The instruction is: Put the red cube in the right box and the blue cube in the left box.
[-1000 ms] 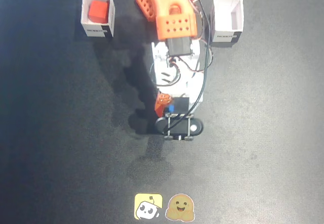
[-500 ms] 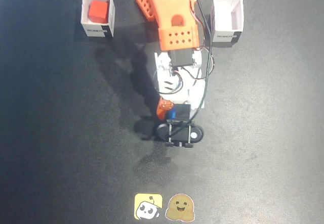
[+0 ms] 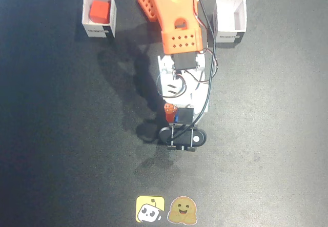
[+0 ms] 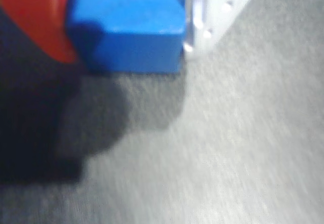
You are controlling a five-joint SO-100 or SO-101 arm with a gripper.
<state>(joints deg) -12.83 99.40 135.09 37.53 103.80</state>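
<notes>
The blue cube [image 3: 177, 118] [image 4: 126, 27] sits between the fingers of my gripper [image 3: 174, 116] [image 4: 124, 16], which is shut on it. In the wrist view an orange finger [image 4: 35, 16] presses its left side and a white finger [image 4: 212, 6] its right, and the cube's shadow falls on the mat below. In the fixed view the gripper hangs over the middle of the mat, in front of the arm's base. The red cube [image 3: 98, 11] lies inside the white box [image 3: 97, 29] at the view's upper left. The other white box [image 3: 230, 32], at the upper right, holds nothing.
The black mat [image 3: 266, 135] spreads around the arm. Two small stickers [image 3: 166, 209] lie at its near edge. The arm's orange base [image 3: 169, 1] stands between the boxes, and cables [image 3: 207, 78] hang along the arm.
The gripper has turned and shifted slightly right and toward the near edge with the blue cube in it. Its shadow still lies against it on the left. The boxes and red cube have not moved.
</notes>
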